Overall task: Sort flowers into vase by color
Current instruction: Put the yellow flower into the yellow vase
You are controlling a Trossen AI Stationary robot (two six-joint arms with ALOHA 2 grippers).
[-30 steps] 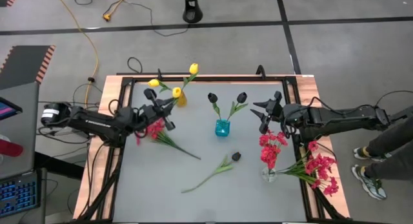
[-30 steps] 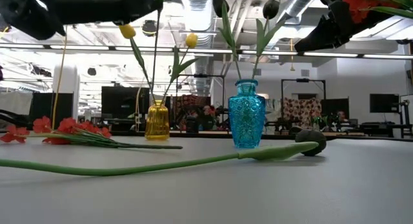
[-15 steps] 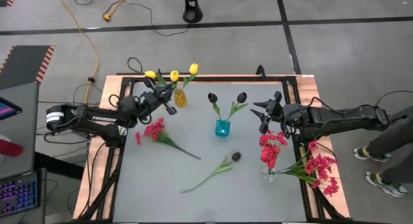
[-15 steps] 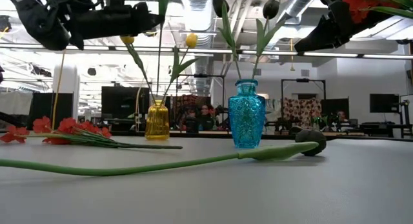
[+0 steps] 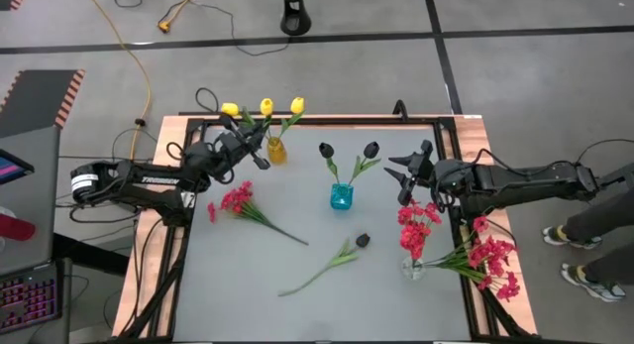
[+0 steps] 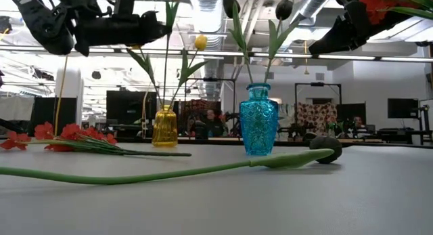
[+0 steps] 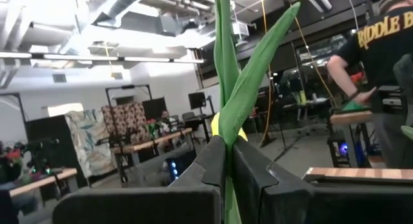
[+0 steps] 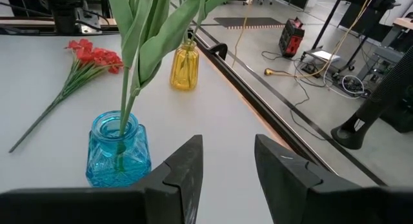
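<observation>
Step in hand: your left gripper (image 5: pixel 260 158), clenched on a green-stemmed yellow tulip (image 5: pixel 264 107), hovers beside the amber glass vase (image 5: pixel 277 152); next, seat the stem. Right gripper (image 5: pixel 404 172): released, waiting.

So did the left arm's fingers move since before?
Yes. The left gripper, shut on a yellow tulip, has moved from above the red spray toward the yellow vase.

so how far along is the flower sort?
Not done yet: two black tulips stand in the blue vase, and red sprays fill the clear vase. In hand: the left tool is shut on a yellow tulip stem at the yellow vase, alongside the other yellow tulips. Left: one black tulip and one red spray lying on the table. The right tool waits open.
</observation>
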